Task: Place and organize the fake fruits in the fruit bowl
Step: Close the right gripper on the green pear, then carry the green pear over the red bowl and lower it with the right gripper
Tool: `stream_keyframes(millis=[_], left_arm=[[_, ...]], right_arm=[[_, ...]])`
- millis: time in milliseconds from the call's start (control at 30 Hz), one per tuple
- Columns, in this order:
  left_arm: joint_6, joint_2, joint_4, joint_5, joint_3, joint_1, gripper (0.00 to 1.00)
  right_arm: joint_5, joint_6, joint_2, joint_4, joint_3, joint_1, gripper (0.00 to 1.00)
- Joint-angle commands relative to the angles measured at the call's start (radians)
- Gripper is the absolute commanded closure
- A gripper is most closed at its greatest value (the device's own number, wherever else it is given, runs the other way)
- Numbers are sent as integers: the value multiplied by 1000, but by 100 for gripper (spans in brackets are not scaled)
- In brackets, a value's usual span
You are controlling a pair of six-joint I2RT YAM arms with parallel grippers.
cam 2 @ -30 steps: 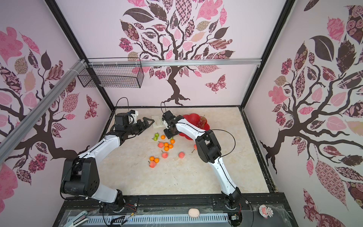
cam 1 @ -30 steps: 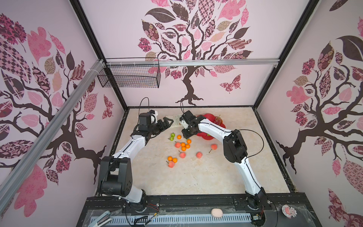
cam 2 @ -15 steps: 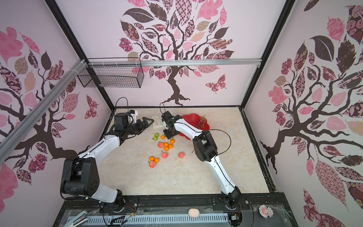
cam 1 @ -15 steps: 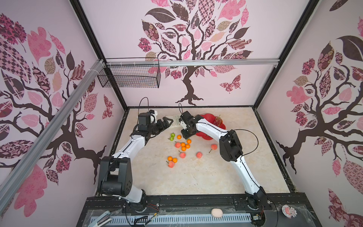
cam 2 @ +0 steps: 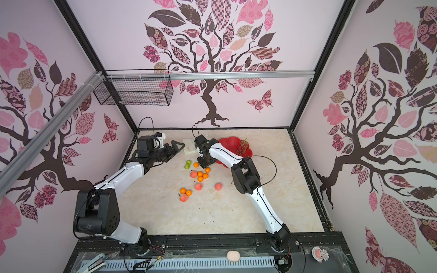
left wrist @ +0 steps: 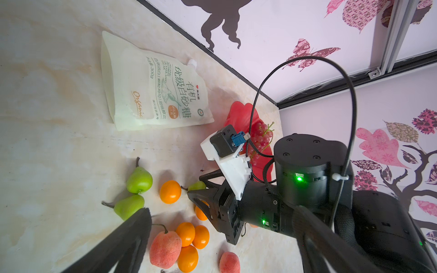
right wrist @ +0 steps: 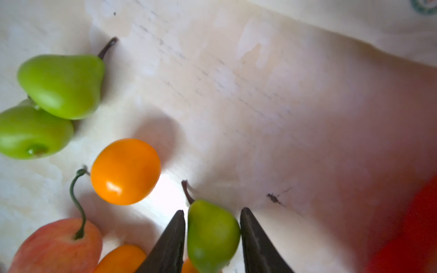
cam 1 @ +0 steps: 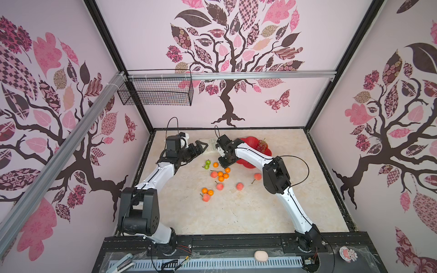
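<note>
Fake fruits lie in the middle of the table: two green pears [cam 1: 207, 164], tangerines [cam 1: 222, 176] and peaches [cam 1: 219, 186]. My right gripper [cam 1: 225, 163] points down at the cluster's far edge. In the right wrist view the right gripper [right wrist: 212, 210] is closing on a third green pear [right wrist: 212, 234], with a finger on each side. The red fruit bowl [cam 1: 250, 141] stands just to the right of it and holds a dark red grape bunch [cam 1: 261, 145]. My left gripper [cam 1: 201, 145] hovers open and empty to the left; both of its fingers [left wrist: 132, 231] frame the fruits.
A white printed pouch [cam 1: 211, 144] lies flat between the two grippers, by the back wall. A black wire basket [cam 1: 158, 92] hangs high on the left rail. A pale pink lump [cam 1: 260, 256] sits on the front ledge. A peach [cam 1: 257, 176] lies beside the right arm's elbow.
The right arm has lowered slightly, and its jaws have narrowed onto the green pear. The left arm has not moved.
</note>
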Motion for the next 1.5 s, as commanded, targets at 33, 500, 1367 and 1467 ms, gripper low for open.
stream_keyframes(millis=[33, 500, 1367, 1467], left_arm=[[7, 7, 30, 8, -29, 4, 3], [28, 4, 27, 21, -22, 5, 3], [154, -43, 14, 5, 17, -134, 3], [172, -27, -1, -14, 33, -191, 3]], right_arm=[[1, -4, 51, -33, 40, 2, 60], [13, 1, -49, 56, -78, 3, 64], [-44, 88, -435, 208, -336, -67, 65], [-49, 104, -498, 236, -419, -102, 65]])
